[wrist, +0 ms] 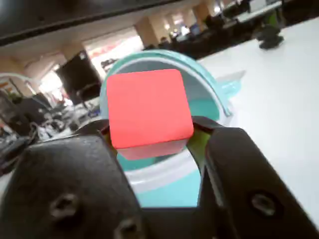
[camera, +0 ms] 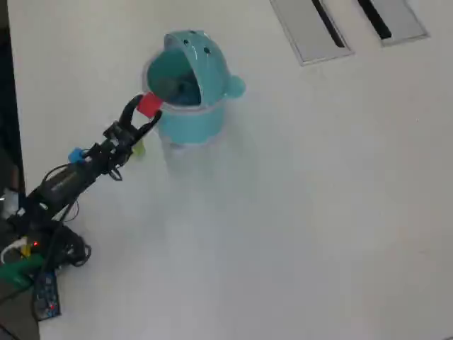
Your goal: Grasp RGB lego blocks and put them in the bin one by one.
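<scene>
My gripper (wrist: 149,130) is shut on the red lego block (wrist: 148,107), which fills the middle of the wrist view. Right behind it is the opening of the teal bin (wrist: 215,87). From overhead, the red block (camera: 148,105) hangs at the left rim of the bin (camera: 199,122), and my gripper (camera: 144,112) comes in from the lower left. The bin's domed hood with two dark dots faces up and its knob sticks out to the right. A yellow-green block (camera: 138,149) lies on the table, half under the arm. A light blue block (camera: 76,154) shows beside the arm.
Two grey panels with dark slots (camera: 311,28) lie at the top right of the overhead view. The arm's base with cables (camera: 35,262) sits at the bottom left by the table's left edge. A dark object (wrist: 271,36) stands far off on the white table (camera: 297,212).
</scene>
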